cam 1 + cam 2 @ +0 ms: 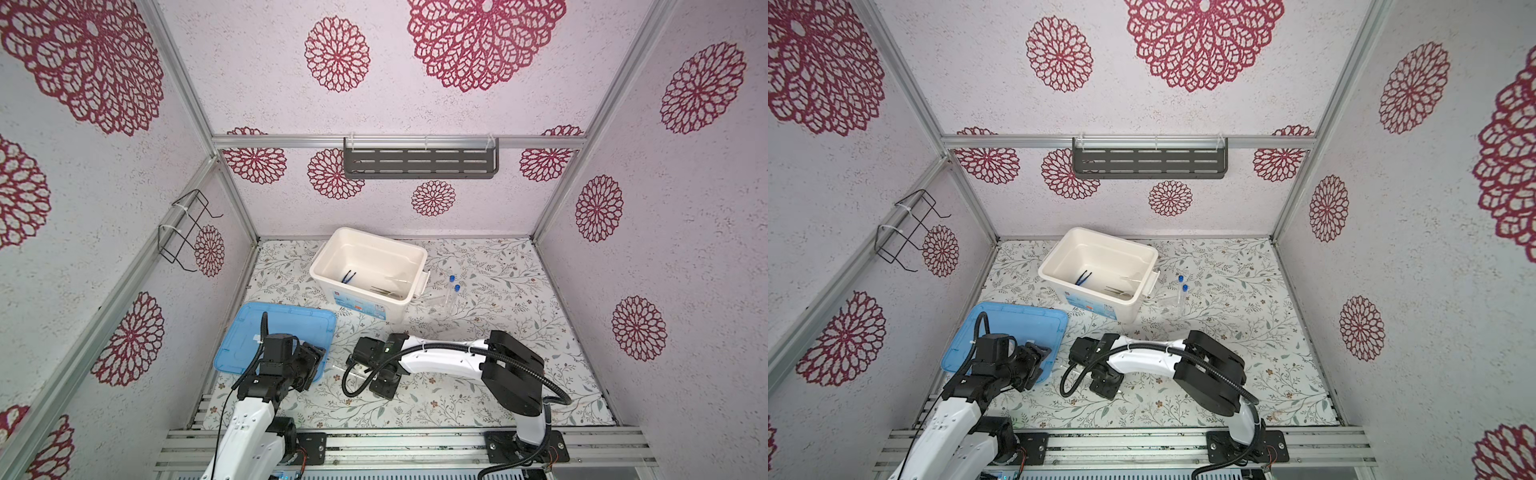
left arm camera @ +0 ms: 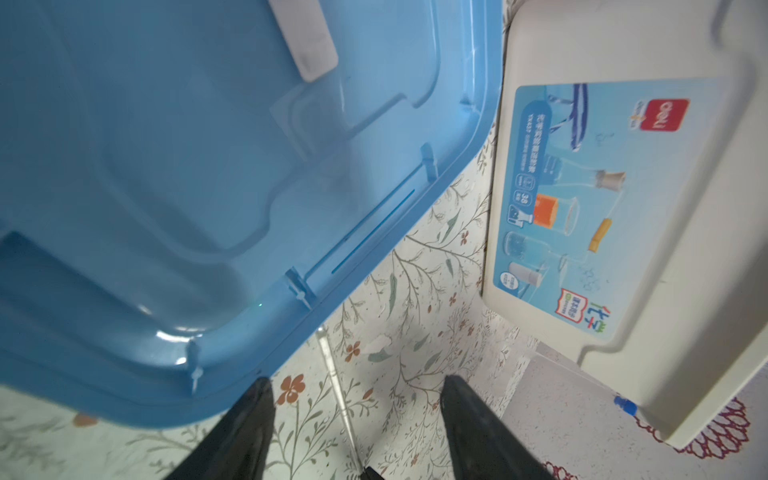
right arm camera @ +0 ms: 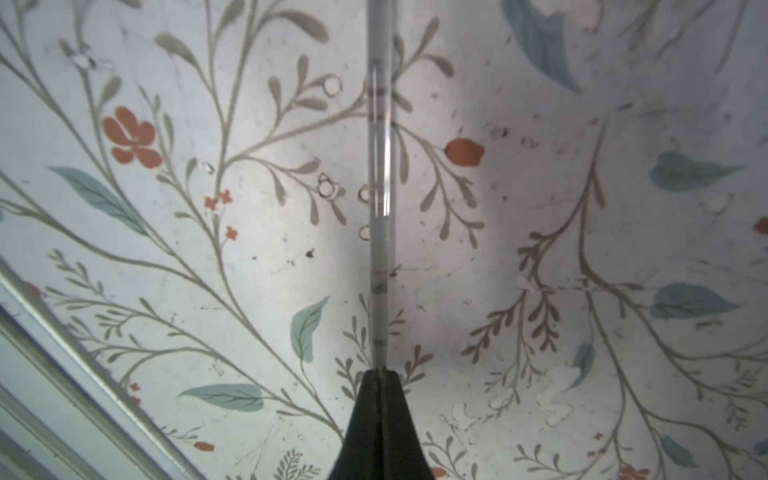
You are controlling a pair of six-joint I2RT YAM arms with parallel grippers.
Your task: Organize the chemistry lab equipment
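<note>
Chemistry lab equipment [image 1: 386, 291] is getting boxed: tweezers [image 1: 348, 276] lying inside, test tubes [image 1: 453, 291] waiting outside, right gripper [image 3: 380, 374] pinching the rod [image 3: 380, 166], left gripper [image 2: 357, 379] spread empty.

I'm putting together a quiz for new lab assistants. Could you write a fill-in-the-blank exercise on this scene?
1. The right gripper is ____ on the thin rod.
2. The blue tweezers lie ____ the white box.
3. The two test tubes on the table have ____ caps.
4. The left gripper, holding nothing, is ____.

Missing words: shut; inside; blue; open.
</note>
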